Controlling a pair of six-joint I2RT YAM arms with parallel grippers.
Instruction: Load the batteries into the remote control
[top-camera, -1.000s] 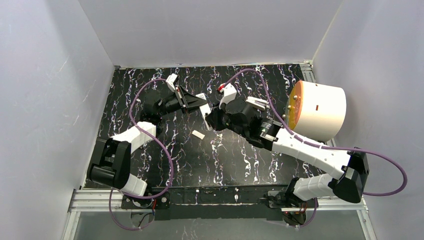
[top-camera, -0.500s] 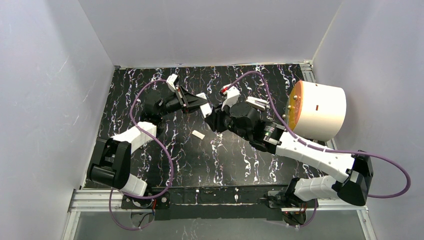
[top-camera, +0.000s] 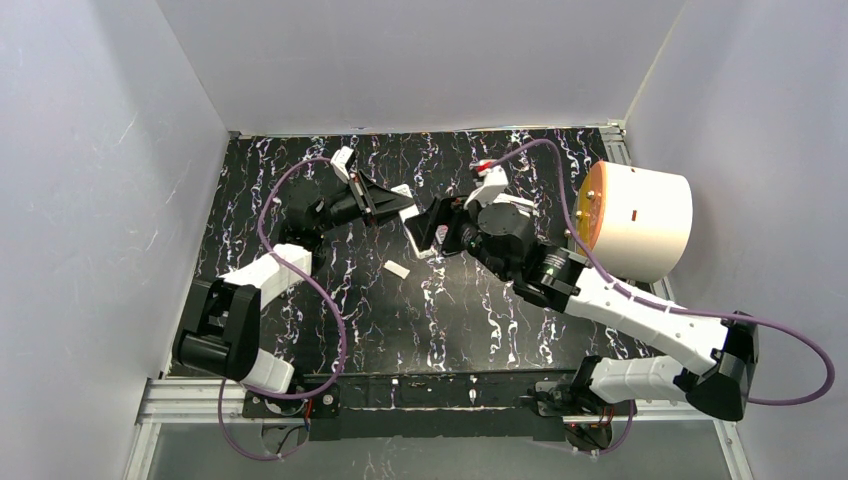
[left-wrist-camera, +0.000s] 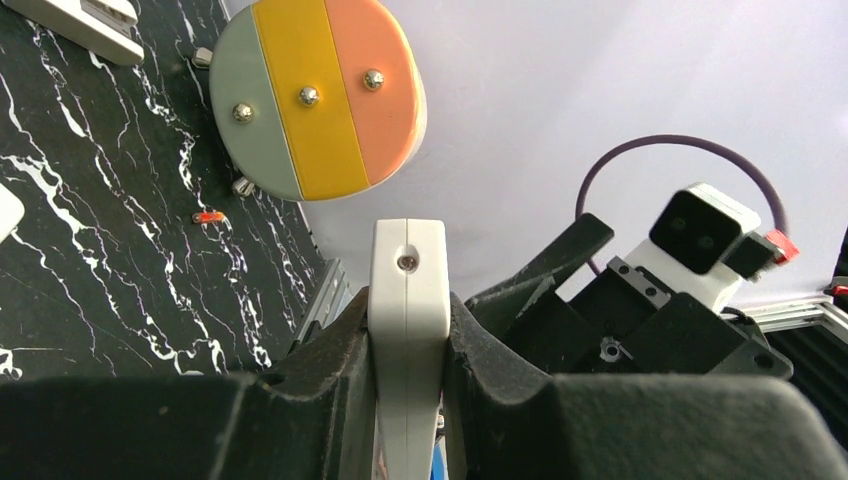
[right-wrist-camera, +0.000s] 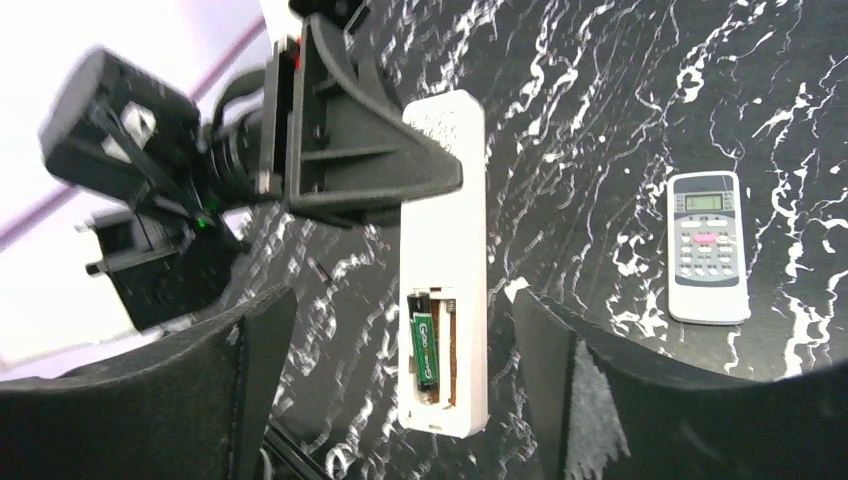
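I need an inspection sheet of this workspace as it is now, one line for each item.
Surface: black table with white veins.
Job's things: white remote, compartment open; one green battery inside, the slot beside it empty.
Clutter: second remote with buttons, lying flat; small white piece; tiny red item, unidentifiable.
Pincers: left pincer shut on the white remote; right pincer open, astride the remote's battery end, not touching.
Cables: purple cable looping from each arm.
Surroundings: white walls; white drum with striped face at the right.
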